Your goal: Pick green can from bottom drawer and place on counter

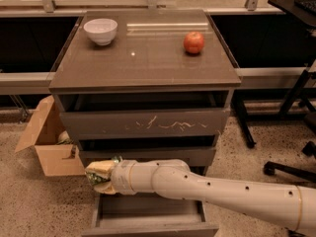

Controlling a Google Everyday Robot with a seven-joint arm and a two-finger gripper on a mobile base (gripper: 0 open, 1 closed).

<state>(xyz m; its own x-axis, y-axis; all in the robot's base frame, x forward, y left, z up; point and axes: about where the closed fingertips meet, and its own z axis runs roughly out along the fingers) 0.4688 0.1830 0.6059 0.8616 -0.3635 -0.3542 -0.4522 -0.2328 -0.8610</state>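
The lift-out step is judged to be in hand. The gripper point(100, 173) is found over the left side of the pulled-out bottom drawer point(148, 216), whose tray lies just below it and to its right. The green can point(97, 177) is pinched between the pale fingers, which are closed around it so that only green patches are seen. The can is fully clear of the tray. The counter point(148, 63) lies well above and beyond the gripper, so a raise followed by a forward reach is called for. A set-down between the white bowl point(100, 30) and the red apple point(194, 42) is advised.
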